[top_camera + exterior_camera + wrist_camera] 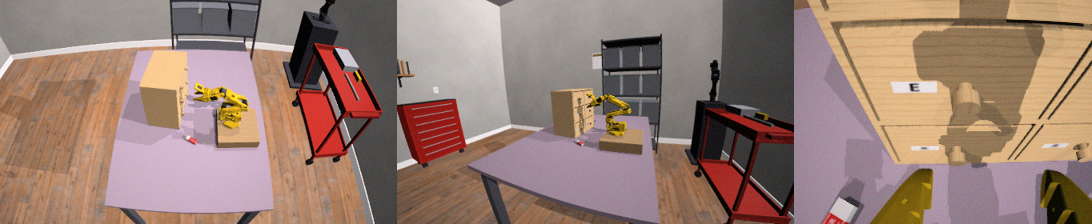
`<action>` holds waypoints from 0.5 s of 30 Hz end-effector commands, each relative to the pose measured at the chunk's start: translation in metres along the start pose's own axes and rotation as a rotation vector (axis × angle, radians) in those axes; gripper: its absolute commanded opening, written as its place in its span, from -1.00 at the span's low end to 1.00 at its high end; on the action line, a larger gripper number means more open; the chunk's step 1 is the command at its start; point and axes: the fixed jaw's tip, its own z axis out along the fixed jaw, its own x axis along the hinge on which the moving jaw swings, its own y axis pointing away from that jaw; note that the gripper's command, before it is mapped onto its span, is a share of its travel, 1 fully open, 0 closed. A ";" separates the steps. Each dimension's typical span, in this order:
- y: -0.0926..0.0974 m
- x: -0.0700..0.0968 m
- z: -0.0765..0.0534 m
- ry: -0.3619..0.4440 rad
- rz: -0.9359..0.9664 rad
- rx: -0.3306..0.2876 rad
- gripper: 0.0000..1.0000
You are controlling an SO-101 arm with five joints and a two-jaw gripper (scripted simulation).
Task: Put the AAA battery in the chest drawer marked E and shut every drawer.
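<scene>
The wooden chest (164, 92) stands upright on the purple table, its drawer fronts facing my arm; it also shows in the exterior view (571, 112). In the wrist view the drawer labelled E (947, 90) is shut, with its round knob (968, 99) straight ahead. My gripper (987, 183) hangs just in front of that knob, with both fingers apart and nothing between them; it also shows in the top and exterior views (198, 93) (590, 101). A small red block with a white end (191, 139) lies on the table near the chest's front corner. I cannot tell whether it is the battery.
My arm is mounted on a low wooden block (237, 129) at the right of the table. A red cart (340, 100) and a dark shelf (215, 20) stand off the table. More shut drawers sit below and beside E.
</scene>
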 end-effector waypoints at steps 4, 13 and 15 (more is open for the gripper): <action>-0.001 0.008 0.029 0.001 0.008 0.003 -0.57; -0.001 0.014 0.040 0.001 0.005 0.001 -0.57; -0.001 0.014 0.040 0.001 0.005 0.001 -0.57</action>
